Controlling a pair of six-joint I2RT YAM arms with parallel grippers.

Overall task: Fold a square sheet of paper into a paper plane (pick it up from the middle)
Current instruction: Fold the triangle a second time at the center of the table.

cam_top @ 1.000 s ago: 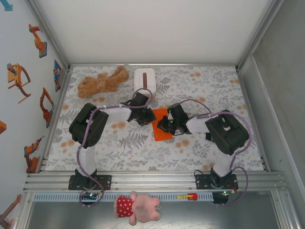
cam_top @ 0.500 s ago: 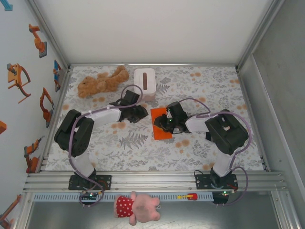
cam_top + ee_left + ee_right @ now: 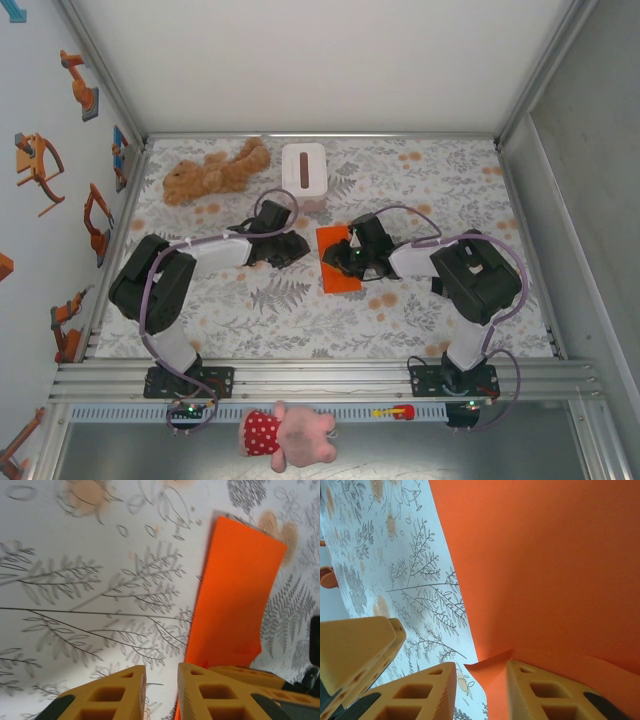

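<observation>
Lying flat, the folded orange paper [image 3: 334, 272] runs lengthwise near-to-far; both jaws slightly parted, grasping nothing.

No text, label, brand, number or sign can be read anywhere.

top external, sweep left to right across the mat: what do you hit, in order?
teddy bear → left gripper → orange paper → right arm
</observation>
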